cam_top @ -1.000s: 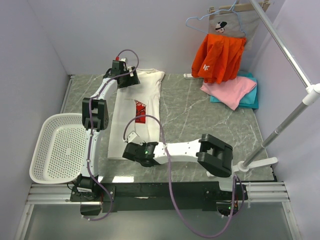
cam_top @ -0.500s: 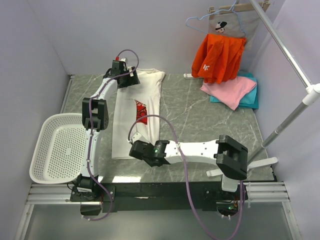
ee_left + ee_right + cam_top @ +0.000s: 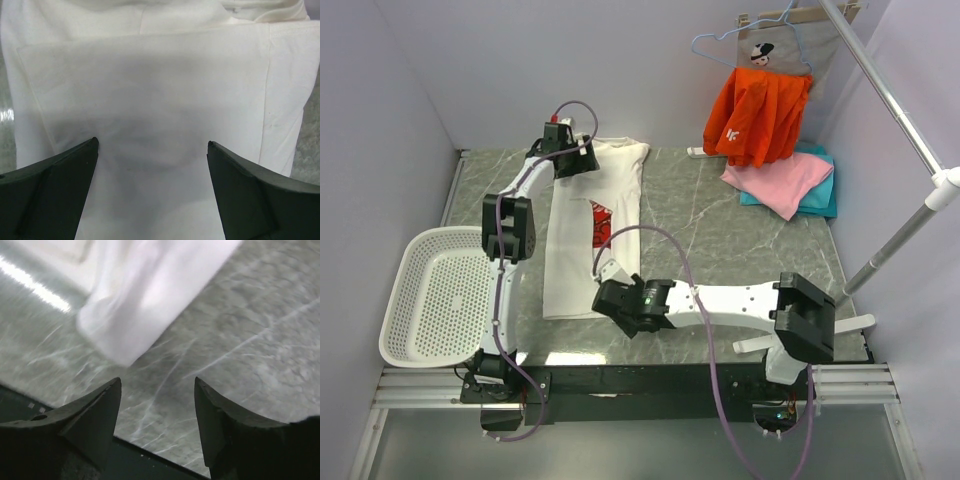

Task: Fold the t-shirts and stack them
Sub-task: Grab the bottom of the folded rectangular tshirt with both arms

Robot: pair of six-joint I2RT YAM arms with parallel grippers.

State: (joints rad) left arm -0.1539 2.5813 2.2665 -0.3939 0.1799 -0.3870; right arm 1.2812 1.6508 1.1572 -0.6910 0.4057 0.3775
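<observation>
A white t-shirt (image 3: 582, 250) with a red chest print (image 3: 600, 222) lies folded into a long strip on the grey marble table (image 3: 710, 240). My left gripper (image 3: 572, 157) hovers open over the strip's far end, and plain white cloth (image 3: 155, 75) fills the left wrist view under the spread fingers (image 3: 60, 185). Just right of the strip's near corner my right gripper (image 3: 612, 298) stands open with only bare table between its fingers (image 3: 85, 415). That corner (image 3: 145, 305) lies ahead of them, released. A pink t-shirt (image 3: 778, 180) lies on a teal one (image 3: 820, 197) at the far right.
A white perforated basket (image 3: 405, 300) sits at the table's left edge. An orange garment (image 3: 758, 115) hangs on a hanger at the back right. A metal pole on a white stand (image 3: 895, 235) rises at the right. The table's dark front rail (image 3: 125, 460) runs just below the right gripper.
My right gripper has opened, let go of the white t-shirt's near corner and drawn off to the right. The left arm has not moved.
</observation>
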